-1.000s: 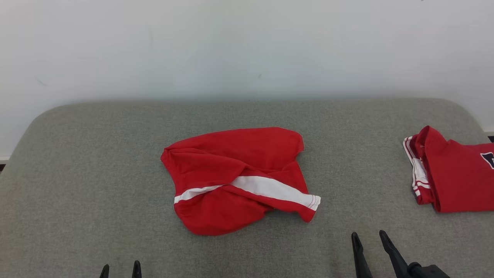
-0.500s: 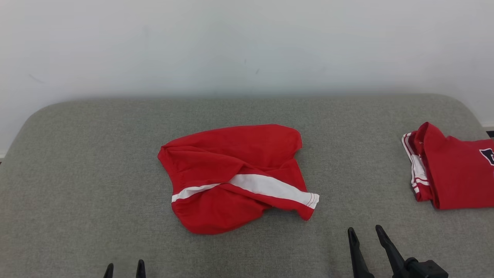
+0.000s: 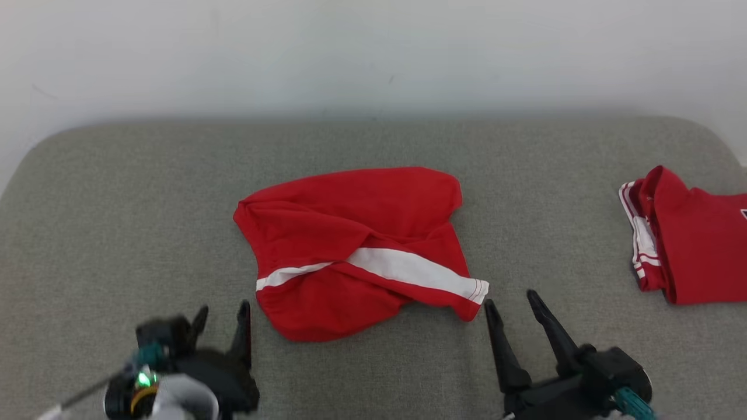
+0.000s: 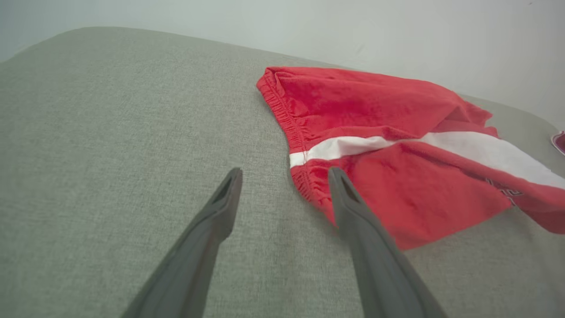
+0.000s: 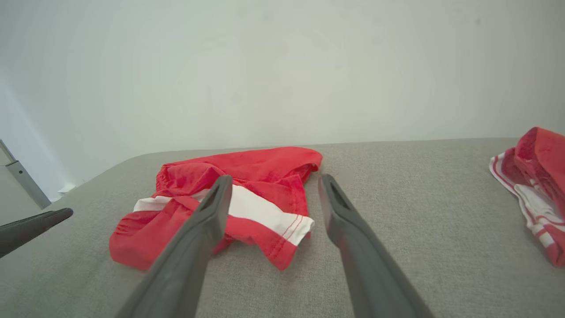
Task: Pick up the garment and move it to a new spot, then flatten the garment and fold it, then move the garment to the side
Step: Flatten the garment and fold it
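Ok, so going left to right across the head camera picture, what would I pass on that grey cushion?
In order: left end effector → crumpled red garment with the white stripe → right end effector → second red garment at the right edge.

Right of the garment (image 3: 350,233), you see the folded red top (image 3: 700,245) cut off by the picture's edge. Left of the garment, the left gripper (image 3: 224,307) is smeared by blur at its body. In the left wrist view, lettering (image 4: 503,191) on the garment is too small to read.
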